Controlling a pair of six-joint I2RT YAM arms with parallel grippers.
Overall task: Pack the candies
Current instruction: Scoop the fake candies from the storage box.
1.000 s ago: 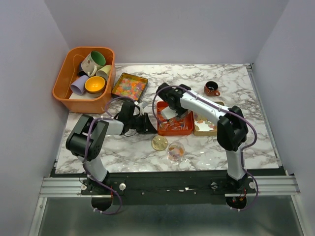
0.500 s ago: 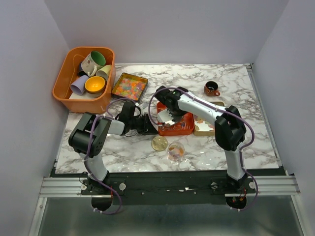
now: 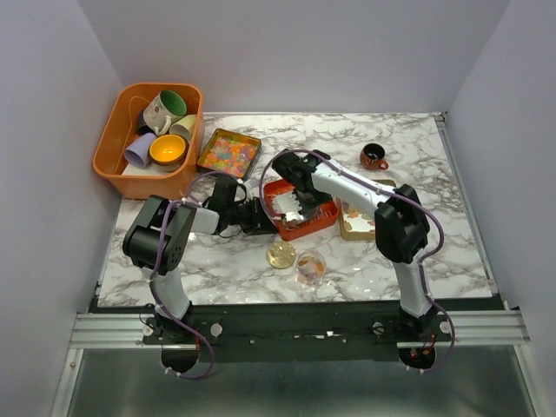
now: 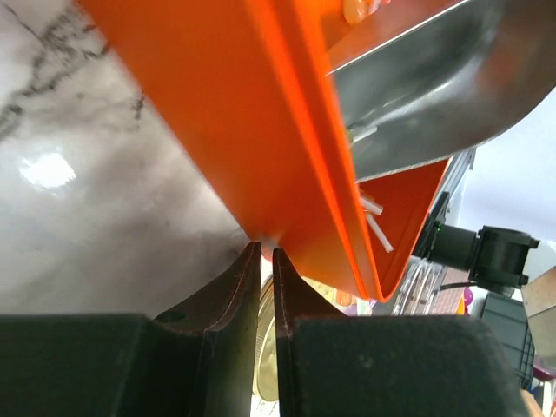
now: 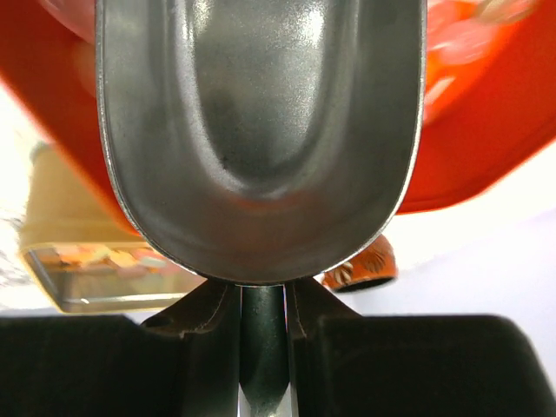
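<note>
The candies (image 3: 306,223) lie loose in a red-orange tray (image 3: 326,217) at mid-table. The tray sits flat on the table, turned at an angle. My left gripper (image 3: 266,222) is shut on nothing beside the tray's left wall; in the left wrist view the fingertips (image 4: 252,261) are low against the outside of the tray (image 4: 226,113). My right gripper (image 3: 301,193) is shut on the handle of a metal scoop (image 3: 289,205), whose bowl sits inside the tray. In the right wrist view the scoop (image 5: 261,130) fills the frame and looks empty, with blurred candies (image 5: 460,35) behind it.
A tin of mixed candies (image 3: 229,153) and an orange bin of mugs (image 3: 111,143) stand at the back left. A gold disc (image 3: 281,254) and a clear cup holding a few candies (image 3: 310,267) sit in front of the tray. A tan box (image 3: 360,224) and a brown mug (image 3: 374,157) are on the right.
The tray has shifted left and turned counter-clockwise on the table. The scoop has swung left and lower into the tray.
</note>
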